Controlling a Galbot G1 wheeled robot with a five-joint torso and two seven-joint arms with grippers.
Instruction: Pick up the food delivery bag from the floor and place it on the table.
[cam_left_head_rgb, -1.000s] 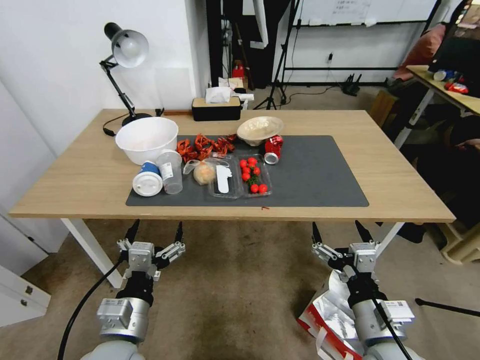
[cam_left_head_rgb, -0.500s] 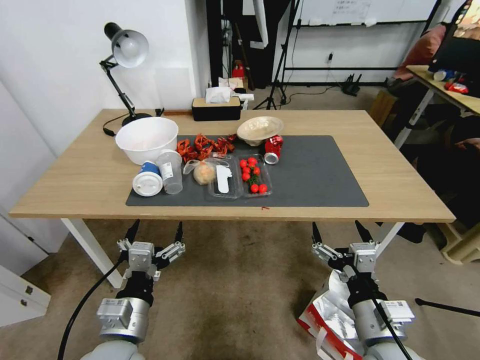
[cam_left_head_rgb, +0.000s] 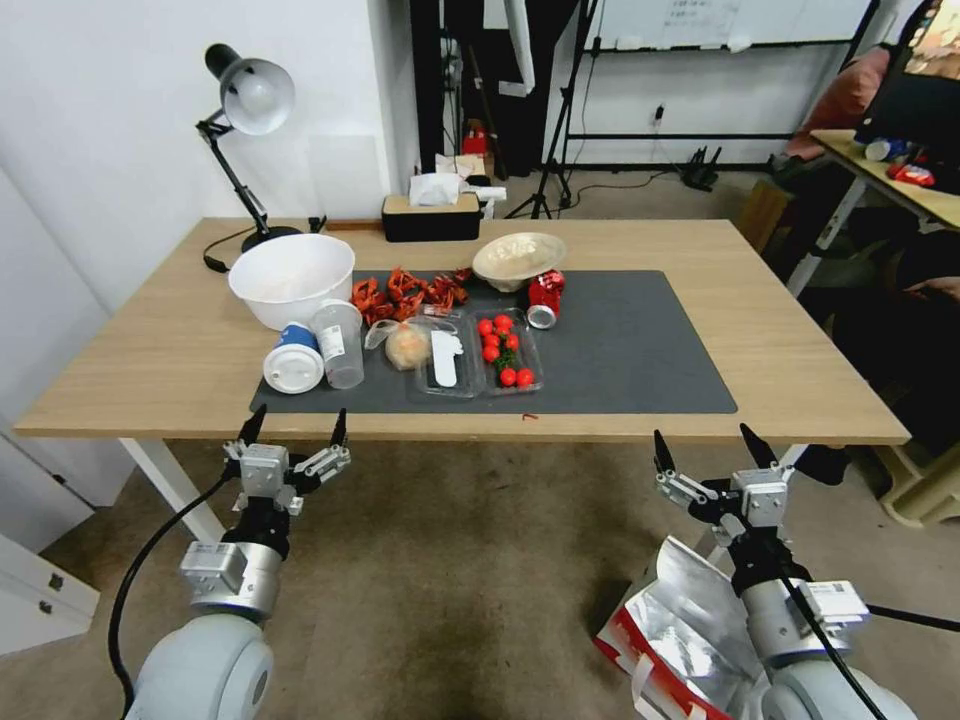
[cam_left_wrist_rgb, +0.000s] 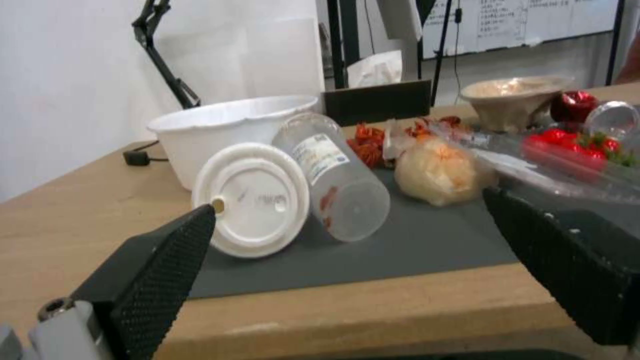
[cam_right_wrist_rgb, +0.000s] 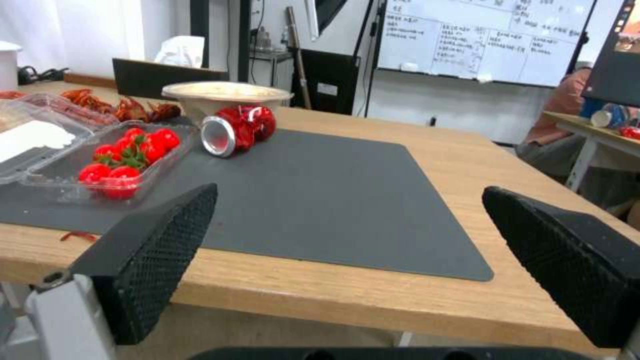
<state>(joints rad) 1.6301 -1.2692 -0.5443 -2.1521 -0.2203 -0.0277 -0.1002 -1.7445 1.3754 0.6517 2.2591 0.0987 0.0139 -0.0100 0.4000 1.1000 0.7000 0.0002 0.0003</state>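
Here, the food delivery bag (cam_left_head_rgb: 668, 632) lies on the floor (cam_left_head_rgb: 460, 590) near the right, beside the right gripper (cam_left_head_rgb: 715, 452). Both it and the left gripper (cam_left_head_rgb: 293, 428) are spread wide at the table's front edge; reaching down for the strap handles looks soundest.

On the worktop (cam_left_head_rgb: 770, 330) I count two bowls, a white bowl (cam_left_head_rgb: 291, 279) and a beige bowl (cam_left_head_rgb: 519, 259). Two cups lie on one grey mat (cam_left_head_rgb: 640, 350): a lidded cup (cam_left_head_rgb: 294, 362) and a clear cup (cam_left_head_rgb: 339, 343). I see one red can (cam_left_head_rgb: 545, 297), one tissue box (cam_left_head_rgb: 432, 215), one lamp (cam_left_head_rgb: 243, 110), and roughly seven tomatoes (cam_left_head_rgb: 505, 351), though some overlap. One food delivery bag (cam_left_head_rgb: 680, 640) sits on the floor (cam_left_head_rgb: 450, 590).
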